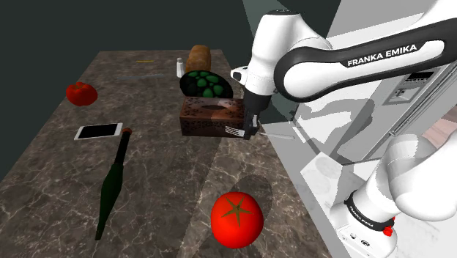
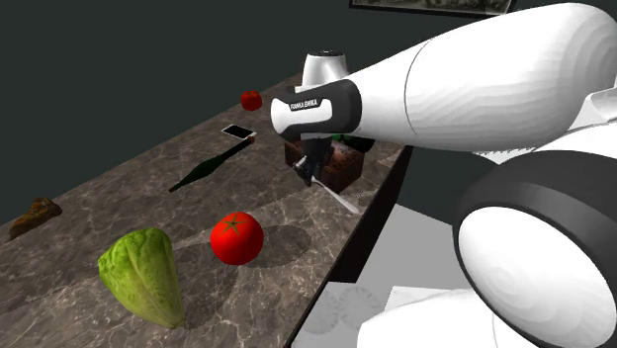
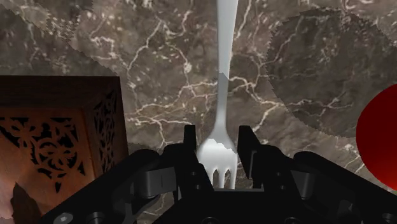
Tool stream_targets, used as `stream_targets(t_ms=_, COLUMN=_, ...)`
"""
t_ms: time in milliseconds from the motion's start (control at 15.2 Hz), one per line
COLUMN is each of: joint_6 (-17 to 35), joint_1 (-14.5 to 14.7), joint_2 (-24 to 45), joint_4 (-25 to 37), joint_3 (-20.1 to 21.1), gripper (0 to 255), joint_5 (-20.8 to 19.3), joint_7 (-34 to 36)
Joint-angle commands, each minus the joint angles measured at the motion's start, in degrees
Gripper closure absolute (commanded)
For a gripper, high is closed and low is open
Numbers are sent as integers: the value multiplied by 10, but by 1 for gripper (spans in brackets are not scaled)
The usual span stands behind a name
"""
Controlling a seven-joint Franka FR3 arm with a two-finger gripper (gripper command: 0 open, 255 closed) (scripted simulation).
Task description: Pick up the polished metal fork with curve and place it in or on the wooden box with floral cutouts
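My black gripper (image 3: 217, 153) is shut on a shiny metal fork (image 3: 221, 95) just behind its tines, and the curved handle runs out ahead over the marble counter. In the shoulder view the gripper (image 1: 251, 126) hangs at the right end of the dark wooden box with floral cutouts (image 1: 209, 117), the fork (image 1: 236, 132) level and close to the counter's edge. The second exterior view shows the gripper (image 2: 310, 166) in front of the box (image 2: 343, 166), with the fork (image 2: 339, 201) slanting down from it. In the wrist view the box (image 3: 54, 137) stands beside the fingers.
A big red tomato (image 1: 236, 218) lies near the counter's front. A dark bottle (image 1: 113, 183) and a phone (image 1: 98, 131) lie left of the box; a small tomato (image 1: 81, 93) sits farther back. A bowl (image 1: 206, 84), bread (image 1: 198, 57) and shaker (image 1: 179, 68) stand behind. Lettuce (image 2: 143, 272) lies nearer.
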Motion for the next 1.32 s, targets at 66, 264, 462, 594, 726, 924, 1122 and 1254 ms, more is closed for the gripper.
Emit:
stream_targets(t_ms=66, joint_6=-26, joint_1=0, joint_2=-9, joint_4=17, joint_3=-1, gripper=255, joint_5=-1, joint_7=1)
stream_targets(t_ms=264, joint_6=-50, joint_1=0, joint_2=-15, joint_4=35, joint_3=-2, gripper=255, joint_5=-1, joint_7=2)
stream_targets(t_ms=462, joint_6=-73, joint_1=-1, joint_2=-19, joint_4=53, joint_3=-3, gripper=255, joint_5=-2, joint_7=3)
stream_targets(t_ms=594, joint_6=-70, joint_1=-9, joint_2=22, joint_4=91, joint_3=-11, gripper=255, joint_5=-9, joint_7=-8)
stream_targets(t_ms=726, joint_6=-71, joint_1=-15, joint_2=62, joint_4=131, joint_3=-18, gripper=255, joint_5=-15, joint_7=-18)
stream_targets(t_ms=924, joint_6=-76, joint_1=-25, joint_2=124, joint_4=196, joint_3=-27, gripper=255, joint_5=-23, joint_7=-33)
stream_targets(t_ms=1122, joint_6=-87, joint_1=-33, joint_2=186, joint_4=268, joint_3=-36, gripper=255, joint_5=-28, joint_7=-46)
stream_targets(t_ms=1254, joint_6=-97, joint_1=-37, joint_2=228, joint_4=321, joint_3=-41, gripper=255, joint_5=-31, joint_7=-55)
